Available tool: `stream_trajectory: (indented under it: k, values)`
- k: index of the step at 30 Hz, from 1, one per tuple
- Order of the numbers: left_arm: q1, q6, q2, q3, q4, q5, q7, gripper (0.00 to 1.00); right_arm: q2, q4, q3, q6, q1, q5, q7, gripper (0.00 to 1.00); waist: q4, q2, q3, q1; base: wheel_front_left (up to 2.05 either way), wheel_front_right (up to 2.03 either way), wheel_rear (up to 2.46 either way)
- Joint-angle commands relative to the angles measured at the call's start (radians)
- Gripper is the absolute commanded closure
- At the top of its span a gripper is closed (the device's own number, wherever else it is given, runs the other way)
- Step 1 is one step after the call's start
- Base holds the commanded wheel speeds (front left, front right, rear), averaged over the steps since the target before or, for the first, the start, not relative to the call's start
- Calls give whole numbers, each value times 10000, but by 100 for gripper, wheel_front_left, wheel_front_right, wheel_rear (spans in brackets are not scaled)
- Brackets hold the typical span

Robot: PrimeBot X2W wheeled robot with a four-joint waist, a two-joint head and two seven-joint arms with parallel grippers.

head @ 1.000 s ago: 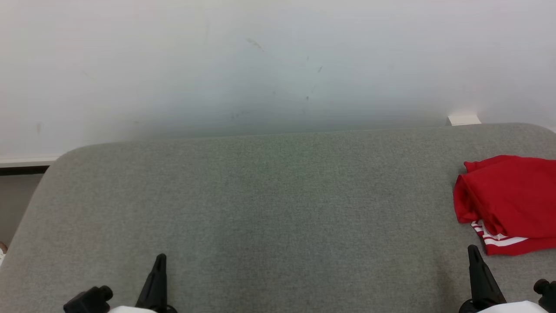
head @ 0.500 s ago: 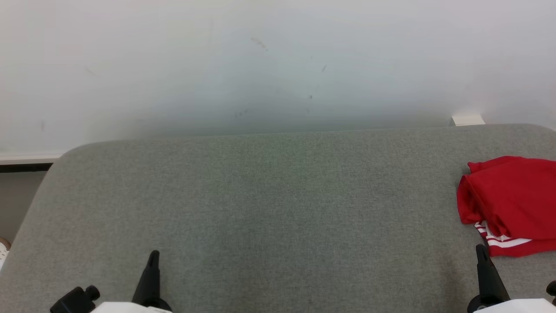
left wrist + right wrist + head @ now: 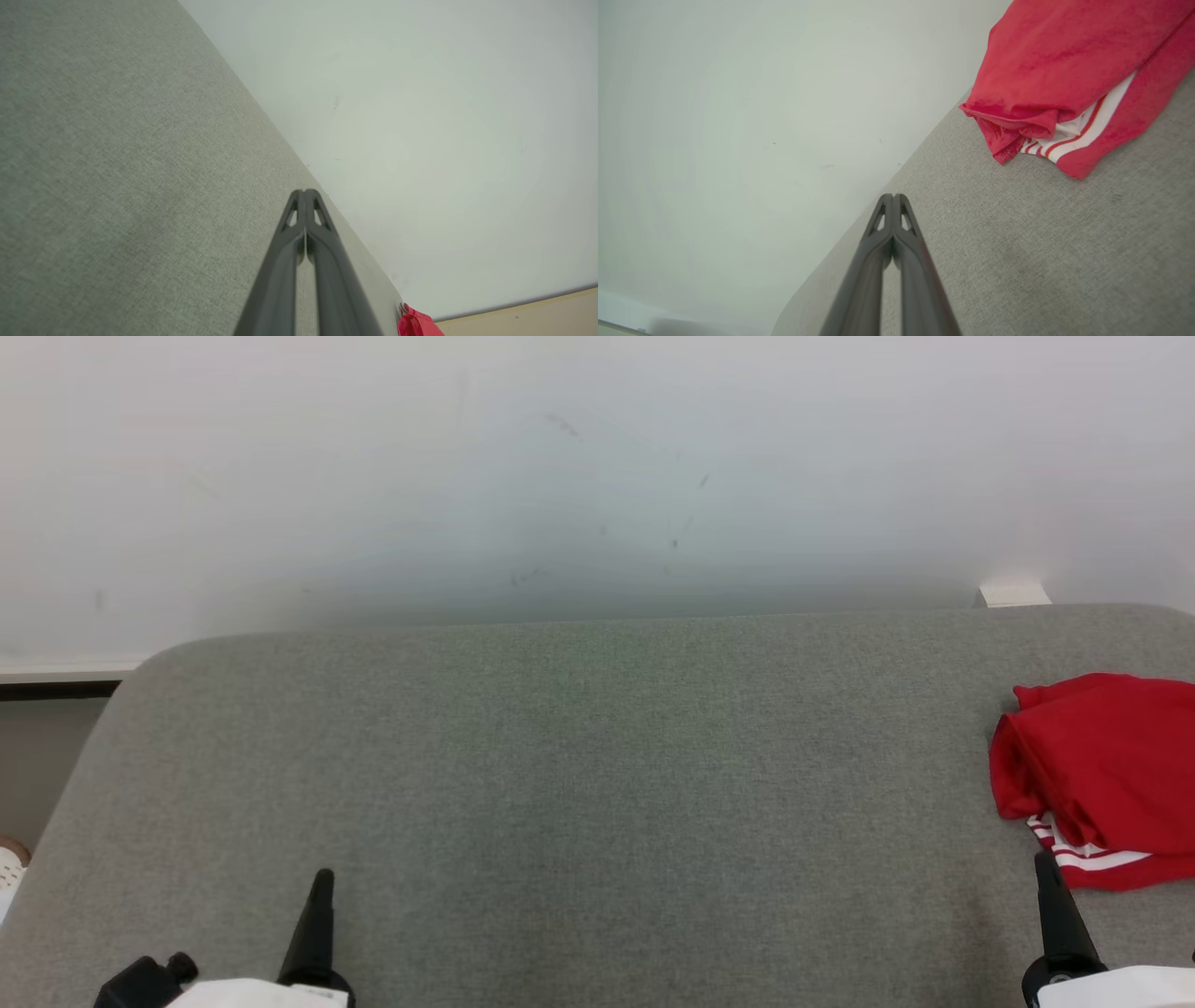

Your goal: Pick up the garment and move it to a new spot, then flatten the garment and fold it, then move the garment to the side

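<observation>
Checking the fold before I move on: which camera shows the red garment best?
Right wrist view: the garment lies large and close, folded layers and white stripes clear. Head view has it at the right edge, cut off by the frame. Left wrist view catches a small red corner at the bottom.

Left hand [image 3: 322, 879]: two long dark-grey matte fingers [image 3: 275, 289], tapering to slim tips, a triangular cut-out near each tip. Left shell [image 3: 266, 994], smooth white, behind the hand; black knobbed fitting [image 3: 140, 978] beside it. Right hand [image 3: 1044, 861]: matching fingers and cut-outs, same dark grey. Right shell [image 3: 1116, 987], white, behind the hand.
</observation>
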Motion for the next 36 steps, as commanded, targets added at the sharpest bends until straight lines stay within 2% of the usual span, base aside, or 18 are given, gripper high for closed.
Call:
stream_trajectory:
  k: [1, 36]
  values:
    - [-243, -30, 51, 91, -132, -314, 82, 100, 5, -140, -86, -9, -209, 244, 66, 100, 10, 0, 3, 0, 0, 0, 0]
    - [-394, -48, 67, 494, -189, -3581, 966, 100, 180, -262, -685, -13, -308, 2949, 942, 100, 236, 0, 64, 0, 0, 0, 0]
